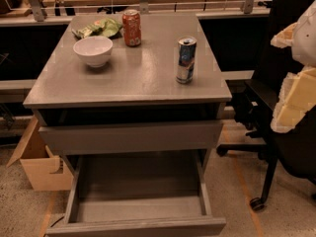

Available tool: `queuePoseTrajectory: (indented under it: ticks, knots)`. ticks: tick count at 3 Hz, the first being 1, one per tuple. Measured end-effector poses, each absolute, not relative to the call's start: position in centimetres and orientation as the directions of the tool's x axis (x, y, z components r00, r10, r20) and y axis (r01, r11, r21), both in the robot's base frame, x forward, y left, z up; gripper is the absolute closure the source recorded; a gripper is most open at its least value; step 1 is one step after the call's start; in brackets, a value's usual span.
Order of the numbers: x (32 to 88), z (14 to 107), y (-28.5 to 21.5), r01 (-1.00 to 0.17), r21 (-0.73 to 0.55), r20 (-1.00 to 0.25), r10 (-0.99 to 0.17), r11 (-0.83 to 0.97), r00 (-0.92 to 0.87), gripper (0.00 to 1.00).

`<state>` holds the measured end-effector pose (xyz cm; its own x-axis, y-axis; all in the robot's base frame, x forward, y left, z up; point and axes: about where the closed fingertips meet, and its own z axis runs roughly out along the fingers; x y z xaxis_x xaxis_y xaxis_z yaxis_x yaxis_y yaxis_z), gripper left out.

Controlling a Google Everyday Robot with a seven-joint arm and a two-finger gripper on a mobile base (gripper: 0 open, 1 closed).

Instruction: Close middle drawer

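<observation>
The middle drawer (136, 226) is pulled far out at the bottom of the grey cabinet (128, 78). Its deep grey box with thin side walls is open to view and looks empty, and its slim plain front is nearest me. Above it, a taller grey drawer front (131, 137) stands slightly out from the cabinet. My gripper (291, 107) shows as pale white and yellowish parts at the right edge. It is well above the cabinet top, to the right of the cabinet, and apart from both drawers.
On the cabinet top stand a white bowl (93, 50), an orange can (131, 27), a silver-blue can (186, 59) and a green chip bag (98, 28). A black office chair (269, 132) stands at the right. A cardboard box (39, 167) sits on the floor at the left.
</observation>
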<state>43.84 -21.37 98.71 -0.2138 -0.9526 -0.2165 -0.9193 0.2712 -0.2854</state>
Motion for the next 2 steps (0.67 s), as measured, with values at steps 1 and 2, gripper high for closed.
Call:
queuePoseTrajectory:
  ticks: [1, 2]
  knots:
    - [43.8, 98.7, -21.4, -0.918, -0.287, -0.217, -0.952, 0.273, -0.215, 0.0]
    - [42.4, 97.1, -21.3, -0.913, -0.268, -0.234, -0.94, 0.307, -0.248, 0.0]
